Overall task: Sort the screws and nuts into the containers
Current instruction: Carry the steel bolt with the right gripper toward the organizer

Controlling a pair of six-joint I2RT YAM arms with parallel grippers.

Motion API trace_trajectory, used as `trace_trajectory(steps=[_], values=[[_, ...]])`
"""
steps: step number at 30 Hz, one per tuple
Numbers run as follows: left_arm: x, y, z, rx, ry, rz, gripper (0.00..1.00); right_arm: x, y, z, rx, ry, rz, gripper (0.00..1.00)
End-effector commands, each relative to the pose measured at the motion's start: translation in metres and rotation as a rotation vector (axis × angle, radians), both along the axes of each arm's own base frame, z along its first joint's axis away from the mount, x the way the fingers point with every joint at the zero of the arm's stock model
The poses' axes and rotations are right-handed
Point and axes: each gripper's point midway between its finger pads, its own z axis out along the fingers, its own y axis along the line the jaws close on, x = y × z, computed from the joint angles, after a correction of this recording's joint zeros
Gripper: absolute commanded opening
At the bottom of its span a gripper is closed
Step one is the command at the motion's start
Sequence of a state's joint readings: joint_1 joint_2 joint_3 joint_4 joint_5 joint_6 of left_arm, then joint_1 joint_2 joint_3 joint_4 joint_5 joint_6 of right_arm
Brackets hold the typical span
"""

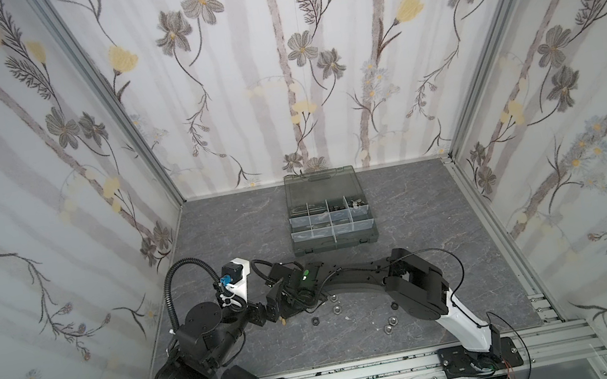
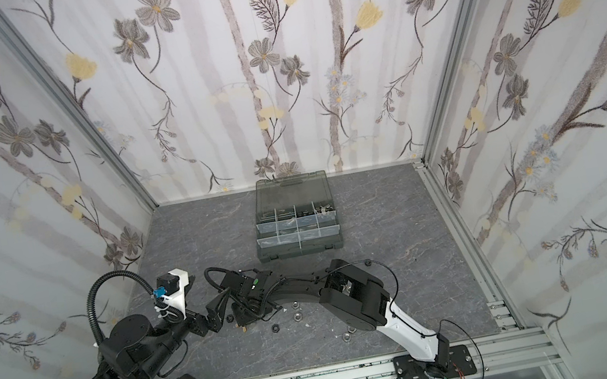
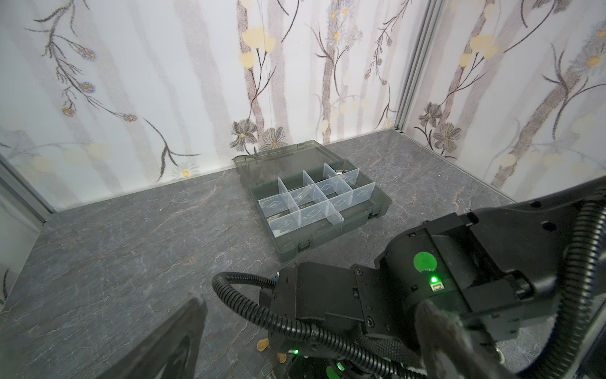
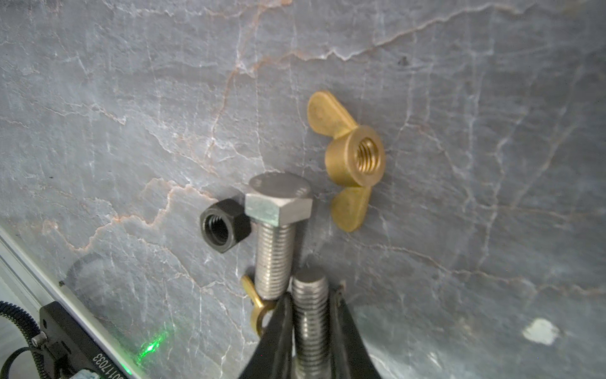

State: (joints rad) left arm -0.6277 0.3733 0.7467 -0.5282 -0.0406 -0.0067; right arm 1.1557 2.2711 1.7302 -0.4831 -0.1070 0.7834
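In the right wrist view my right gripper (image 4: 310,295) is part open around the threaded shank of a silver screw (image 4: 310,325). A second silver screw (image 4: 277,229) lies on the table just ahead, with a black hex nut (image 4: 224,226) touching its head and a brass wing nut (image 4: 352,157) beside it. Another brass wing nut (image 4: 257,308) peeks out from under a finger. The containers are compartments of the open grey organiser case (image 1: 334,242) at the back. My left gripper (image 3: 311,305) is open and holds nothing, close to the left of the right gripper (image 1: 297,305).
Several loose hex nuts lie on the marble table under the right arm, such as a silver nut (image 1: 337,310) and a black nut (image 1: 315,320). The right arm's wrist (image 3: 328,295) fills the space in front of the left gripper. Walls enclose three sides.
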Motion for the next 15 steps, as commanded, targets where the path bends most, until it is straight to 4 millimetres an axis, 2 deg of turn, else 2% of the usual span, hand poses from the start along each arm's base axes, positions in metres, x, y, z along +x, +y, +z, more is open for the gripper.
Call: trace_trajectory(steps=[1, 7, 11, 15], values=[[0.001, -0.001, 0.006, -0.013, -0.028, -0.004, 1.00, -0.008, -0.026, -0.023, -0.120, 0.041, 0.025, 0.15], [0.001, -0.001, 0.006, -0.012, -0.027, -0.003, 1.00, -0.004, -0.044, -0.031, -0.188, 0.026, 0.053, 0.14], [0.002, -0.001, 0.005, -0.012, -0.026, -0.003, 1.00, -0.003, -0.067, -0.040, -0.297, -0.006, 0.099, 0.23], [0.002, -0.002, 0.005, -0.011, -0.025, -0.003, 1.00, 0.004, -0.089, -0.041, -0.393, -0.055, 0.118, 0.24]])
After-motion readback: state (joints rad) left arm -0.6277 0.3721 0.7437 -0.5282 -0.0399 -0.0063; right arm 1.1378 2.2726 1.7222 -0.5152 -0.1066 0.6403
